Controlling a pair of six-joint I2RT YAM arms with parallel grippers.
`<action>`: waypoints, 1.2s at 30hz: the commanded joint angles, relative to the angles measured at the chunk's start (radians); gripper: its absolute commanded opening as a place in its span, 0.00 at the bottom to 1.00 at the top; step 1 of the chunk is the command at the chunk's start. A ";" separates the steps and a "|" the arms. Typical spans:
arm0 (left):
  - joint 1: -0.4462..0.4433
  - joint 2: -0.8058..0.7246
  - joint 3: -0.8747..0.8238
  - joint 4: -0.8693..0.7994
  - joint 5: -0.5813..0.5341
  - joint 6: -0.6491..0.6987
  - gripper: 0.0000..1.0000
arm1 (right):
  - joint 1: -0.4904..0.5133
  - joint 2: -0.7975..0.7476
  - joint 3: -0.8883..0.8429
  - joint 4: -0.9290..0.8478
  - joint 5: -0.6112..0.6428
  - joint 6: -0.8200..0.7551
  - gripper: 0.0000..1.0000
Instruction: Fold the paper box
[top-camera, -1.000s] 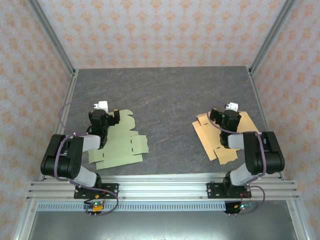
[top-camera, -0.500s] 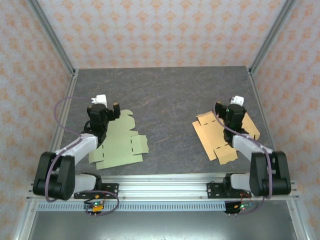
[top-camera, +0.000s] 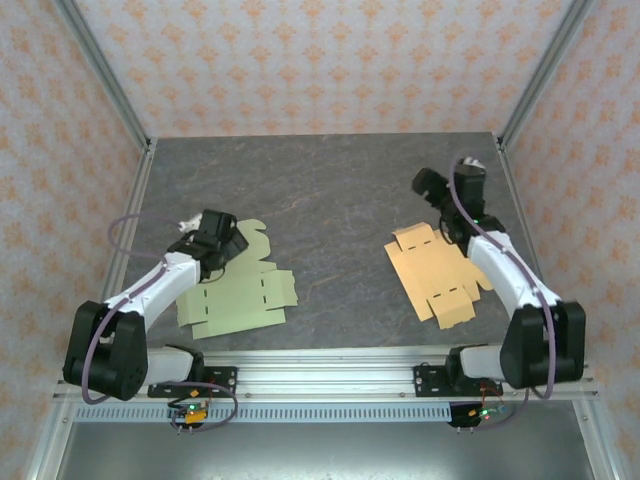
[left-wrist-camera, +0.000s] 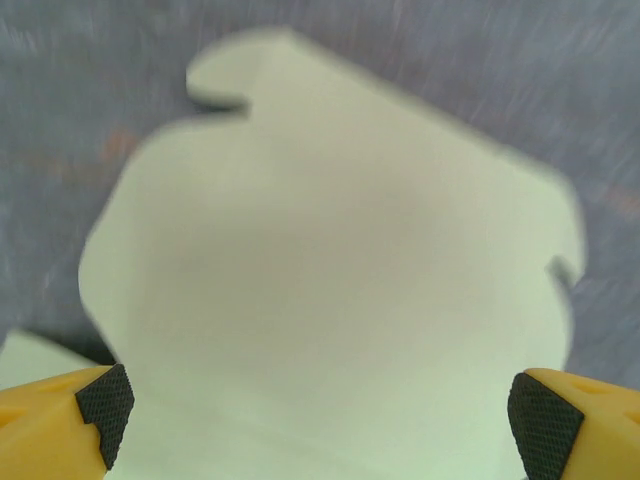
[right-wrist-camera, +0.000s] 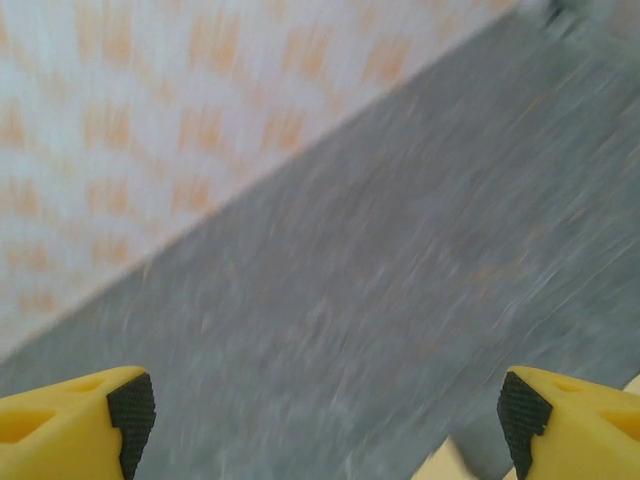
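Two flat paper box blanks lie on the dark table: a pale green one (top-camera: 240, 290) at the left and a tan one (top-camera: 440, 275) at the right. My left gripper (top-camera: 230, 243) hovers over the green blank's far flap. In the left wrist view that flap (left-wrist-camera: 330, 230) spreads between my open left gripper (left-wrist-camera: 320, 415), whose black pads (left-wrist-camera: 100, 405) sit at the bottom corners with nothing held. My right gripper (top-camera: 432, 183) is raised beyond the tan blank's far edge. It stands open (right-wrist-camera: 325, 410) over bare table, with a sliver of the tan blank (right-wrist-camera: 450, 468) at the bottom.
Patterned walls (top-camera: 330, 60) and aluminium posts (top-camera: 100, 70) enclose the grey table (top-camera: 330, 200) on three sides. A metal rail (top-camera: 320, 380) runs along the near edge by the arm bases. The wall (right-wrist-camera: 150, 120) shows blurred in the right wrist view.
Both arms have unfolded. The left gripper turned above the green flap. The right gripper rose and moved off the tan blank toward the back of the table.
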 joint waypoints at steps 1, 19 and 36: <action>-0.051 0.024 -0.015 0.003 0.053 -0.021 1.00 | 0.074 0.058 0.049 -0.085 -0.142 -0.016 0.90; -0.227 0.518 0.373 0.291 0.317 0.000 1.00 | 0.125 0.164 0.109 -0.204 -0.162 -0.012 0.88; -0.203 0.208 0.411 -0.214 0.193 0.155 1.00 | 0.148 0.294 0.158 -0.282 -0.453 -0.017 0.73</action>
